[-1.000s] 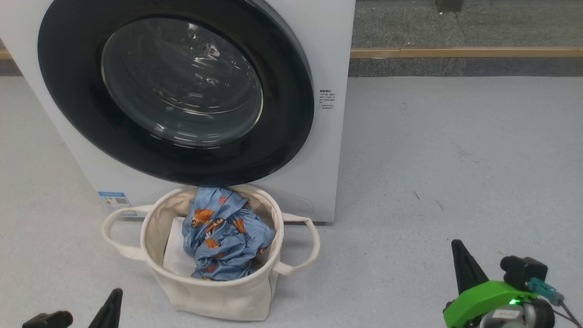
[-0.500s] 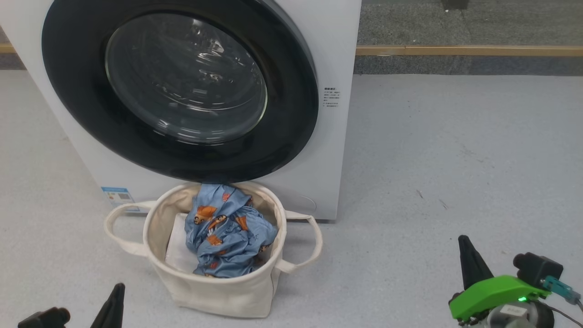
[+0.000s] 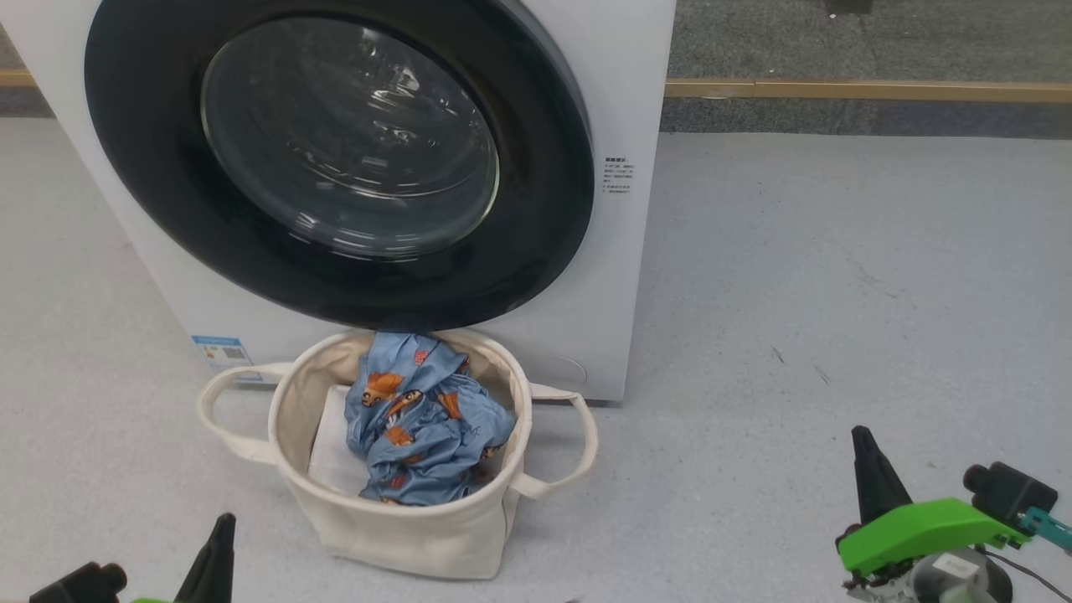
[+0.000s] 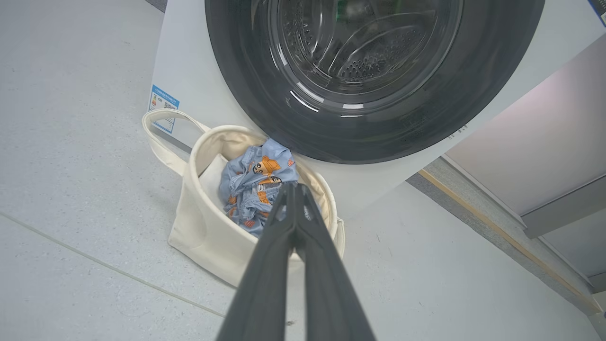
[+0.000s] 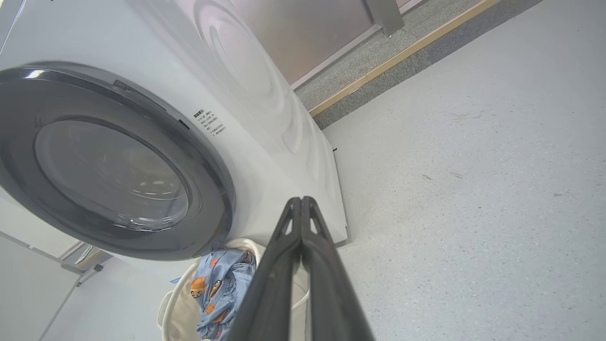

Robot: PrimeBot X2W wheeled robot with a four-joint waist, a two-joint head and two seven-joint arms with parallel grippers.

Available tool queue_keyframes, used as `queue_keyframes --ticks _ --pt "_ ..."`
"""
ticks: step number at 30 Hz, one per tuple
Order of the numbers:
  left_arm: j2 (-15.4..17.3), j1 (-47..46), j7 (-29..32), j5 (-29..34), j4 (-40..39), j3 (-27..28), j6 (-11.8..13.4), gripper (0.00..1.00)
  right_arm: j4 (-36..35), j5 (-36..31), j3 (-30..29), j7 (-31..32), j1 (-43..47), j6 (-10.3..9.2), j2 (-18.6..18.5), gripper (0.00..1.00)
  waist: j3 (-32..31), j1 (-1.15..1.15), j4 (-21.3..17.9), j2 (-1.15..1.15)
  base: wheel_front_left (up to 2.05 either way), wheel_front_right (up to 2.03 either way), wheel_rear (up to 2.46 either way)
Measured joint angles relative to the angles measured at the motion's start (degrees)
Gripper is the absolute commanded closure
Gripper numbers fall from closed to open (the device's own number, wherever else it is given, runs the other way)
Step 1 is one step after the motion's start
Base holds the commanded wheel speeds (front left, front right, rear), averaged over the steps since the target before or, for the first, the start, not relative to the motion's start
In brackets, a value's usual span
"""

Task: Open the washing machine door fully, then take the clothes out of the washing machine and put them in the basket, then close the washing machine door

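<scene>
Head view: a white washing machine (image 3: 624,285) stands on a grey floor (image 3: 837,293) and takes up the frame from 10 to 12 o'clock.
Door: the round door (image 3: 339,159) has a black rim and clear glass. It lies flat against the machine's front, shut as far as can be seen. A steel drum (image 4: 374,66) shows through the glass.
Basket: a cream cloth basket (image 3: 402,528) sits on the floor at 6 o'clock of the door, close under its lower edge; cannot tell whether they touch. It has one loop handle at 9 o'clock and one at 3 o'clock.
Clothes: blue clothes (image 3: 427,419) with orange figures lie crumpled inside the basket, heaped toward 12 o'clock and rising above the rim there.
Sheet: a plain white sheet (image 3: 331,456) is in the basket at 9 o'clock of the clothes, touching them.
Left pincer: the left pincer (image 3: 222,536) is at 7 o'clock of the frame, apart from the basket, fingers pressed together with nothing between them.
Right pincer: the right pincer (image 3: 864,448) is at 4 o'clock on a green mount (image 3: 921,523), well apart from the basket, fingers pressed together and empty.
Stickers: a blue sticker (image 3: 219,352) is low on the machine at 10 o'clock of the basket. A small printed label (image 3: 620,176) is at 3 o'clock of the door.
</scene>
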Motion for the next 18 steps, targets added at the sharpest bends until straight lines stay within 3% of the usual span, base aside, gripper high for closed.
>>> queue_keyframes --ticks 18 --pt "-3.07 0.00 2.58 -7.90 -1.86 2.96 0.00 1.00 -2.38 10.79 -1.45 3.02 0.74 0.00 0.59 1.00 0.58 0.00 0.87 0.00 0.00 0.00 0.00"
